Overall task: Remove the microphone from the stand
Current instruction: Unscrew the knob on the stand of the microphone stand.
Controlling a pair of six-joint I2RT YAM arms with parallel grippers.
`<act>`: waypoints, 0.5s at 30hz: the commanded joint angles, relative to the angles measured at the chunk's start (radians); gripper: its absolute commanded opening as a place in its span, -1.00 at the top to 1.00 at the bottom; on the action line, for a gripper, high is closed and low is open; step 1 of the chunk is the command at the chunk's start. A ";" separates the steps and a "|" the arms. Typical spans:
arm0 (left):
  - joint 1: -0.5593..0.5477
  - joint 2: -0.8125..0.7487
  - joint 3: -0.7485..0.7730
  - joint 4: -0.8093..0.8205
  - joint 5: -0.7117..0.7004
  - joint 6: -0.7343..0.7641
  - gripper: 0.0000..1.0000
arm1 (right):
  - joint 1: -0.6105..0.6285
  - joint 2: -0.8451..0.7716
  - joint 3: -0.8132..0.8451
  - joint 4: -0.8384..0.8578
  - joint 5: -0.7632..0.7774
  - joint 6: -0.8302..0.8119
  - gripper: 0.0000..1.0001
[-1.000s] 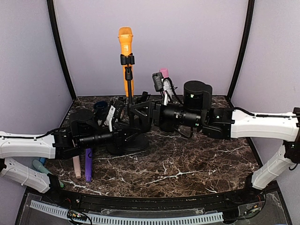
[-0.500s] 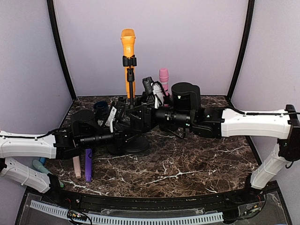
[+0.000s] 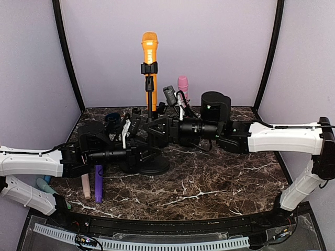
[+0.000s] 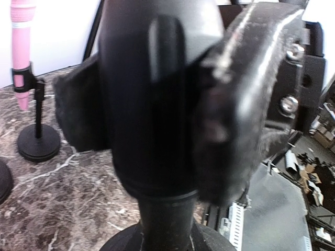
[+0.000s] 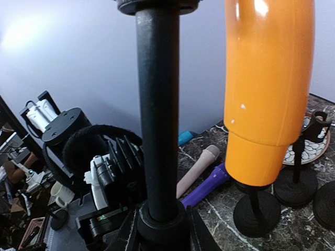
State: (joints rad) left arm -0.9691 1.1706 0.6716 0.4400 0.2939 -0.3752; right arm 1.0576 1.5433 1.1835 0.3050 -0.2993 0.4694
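Item: the orange microphone [image 3: 149,49] is standing upright in the clip [image 3: 149,68] atop the stand [image 3: 150,99], toward the 12 o'clock edge of the table [image 3: 225,183].

Grasp: the left end effector [image 4: 162,112] is pressing together on the stand's lower pole, with pads touching both sides. The right end effector [image 5: 161,232] is pinching the same pole at a collar.

Room: open air is lying above the microphone head, and bare marble is stretching toward 4 o'clock of the base.

Neighbours: a pink microphone [image 3: 182,83] is crowding in at 2 o'clock. A purple microphone [image 3: 98,184] and a beige microphone [image 3: 85,186] are lying at 8 o'clock.

Obscured: both arms are covering the lower pole in the top view. The left wrist view is blurring at close range, and the orange head is running off the right wrist view.
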 commanded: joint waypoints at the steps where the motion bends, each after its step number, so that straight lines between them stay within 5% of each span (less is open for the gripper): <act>1: -0.002 -0.040 0.020 0.193 0.137 -0.011 1.00 | -0.050 -0.068 -0.033 0.269 -0.323 0.133 0.78; 5: 0.013 -0.031 0.032 0.260 0.266 -0.059 1.00 | -0.075 -0.082 -0.031 0.363 -0.507 0.234 0.75; 8: 0.015 -0.023 0.049 0.260 0.310 -0.070 1.00 | -0.077 -0.109 -0.029 0.303 -0.484 0.195 0.59; 15: 0.015 -0.076 0.017 0.268 0.216 -0.023 1.00 | -0.094 -0.227 -0.099 0.144 -0.253 0.094 -0.35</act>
State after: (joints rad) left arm -0.9619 1.1702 0.6880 0.5888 0.5575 -0.4488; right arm 0.9798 1.4105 1.1175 0.4480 -0.6491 0.5842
